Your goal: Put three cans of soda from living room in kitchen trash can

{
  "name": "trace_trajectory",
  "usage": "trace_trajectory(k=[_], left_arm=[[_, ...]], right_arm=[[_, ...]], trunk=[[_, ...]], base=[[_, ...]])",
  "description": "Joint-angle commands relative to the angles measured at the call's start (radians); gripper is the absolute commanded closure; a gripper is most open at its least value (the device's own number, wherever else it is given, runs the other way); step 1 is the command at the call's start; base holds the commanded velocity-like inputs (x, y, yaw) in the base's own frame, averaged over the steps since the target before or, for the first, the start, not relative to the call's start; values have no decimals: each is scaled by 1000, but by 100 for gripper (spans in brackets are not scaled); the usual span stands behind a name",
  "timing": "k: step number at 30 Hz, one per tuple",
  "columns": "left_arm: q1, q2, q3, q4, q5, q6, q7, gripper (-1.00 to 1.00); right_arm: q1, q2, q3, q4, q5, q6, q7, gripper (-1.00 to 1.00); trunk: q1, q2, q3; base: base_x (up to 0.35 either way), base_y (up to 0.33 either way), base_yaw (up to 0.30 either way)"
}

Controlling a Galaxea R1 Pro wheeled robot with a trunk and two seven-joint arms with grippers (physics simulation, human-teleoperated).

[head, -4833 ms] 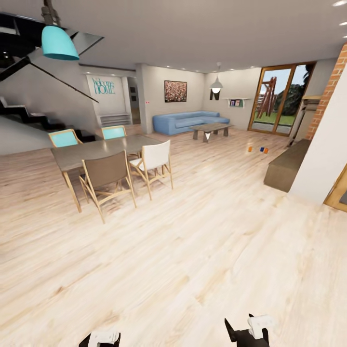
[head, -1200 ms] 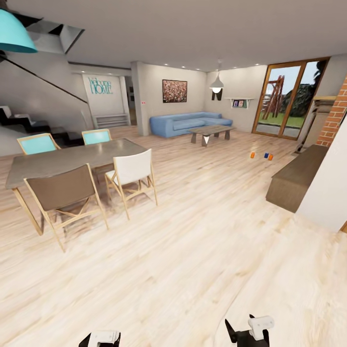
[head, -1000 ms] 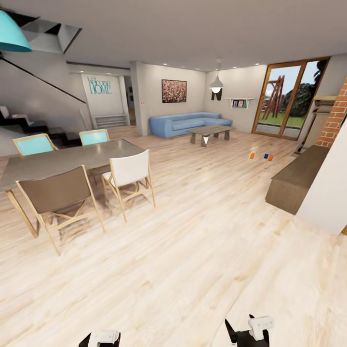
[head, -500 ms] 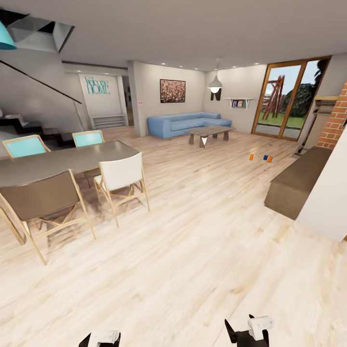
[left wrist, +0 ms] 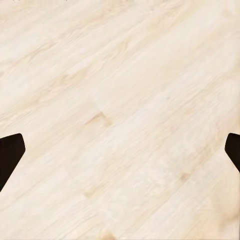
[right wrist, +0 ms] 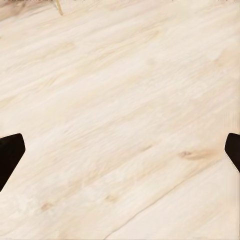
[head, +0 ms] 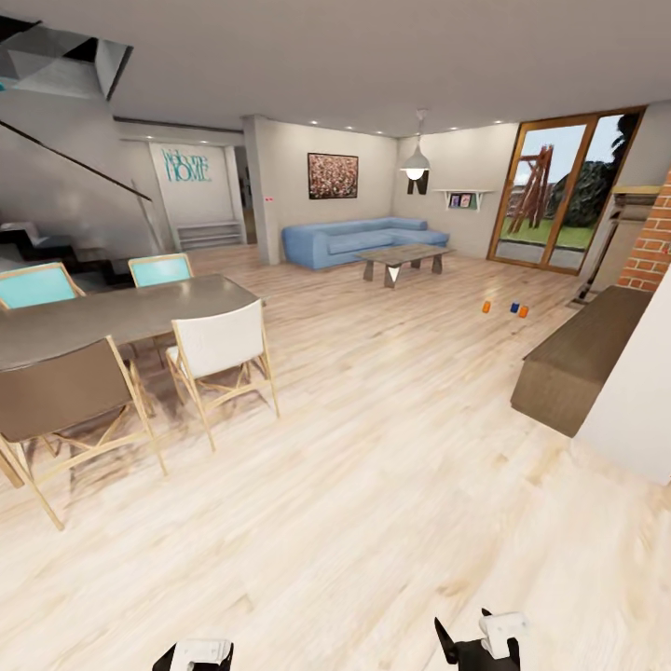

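At the bottom edge of the head view, left gripper (head: 200, 654) and right gripper (head: 485, 638), both low over the light wood floor (head: 373, 485). In each wrist view, dark fingertips (left wrist: 10, 157) (right wrist: 10, 156) at opposite frame edges, jaws spread wide, nothing but floorboards between them. Further up, at left of the frame, a grey dining table (head: 112, 312) with a brown chair (head: 61, 405), a white chair (head: 219, 349) and two teal chairs (head: 160, 270) around it. At right, a long low dark cabinet (head: 573, 368) beside a white wall, with red brick (head: 652, 247) above it. Beyond the cabinet, on the floor at centre right, the three cans of soda: two orange ones (head: 486, 307) (head: 523, 312) with the dark blue one (head: 513, 307) between them, close together, upright as far as can be told. Farther back, a low coffee table (head: 403, 260), a blue sofa (head: 354, 239), a glass door (head: 550, 200) at upper right and stairs (head: 47, 242) at upper left.
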Motion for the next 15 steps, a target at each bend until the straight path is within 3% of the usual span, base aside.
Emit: trace_trajectory(k=[1, 15], left_arm=[[0, 0, 0, 0, 0, 0, 0, -100], [0, 0, 0, 0, -1, 0, 0, -100]], right_arm=[[0, 0, 0, 0, 0, 0, 0, -100], [0, 1, 0, 22, 3, 0, 0, -100]], trunk=[[0, 0, 0], [0, 0, 0]], base=[[243, -181, 121], [244, -182, 197]])
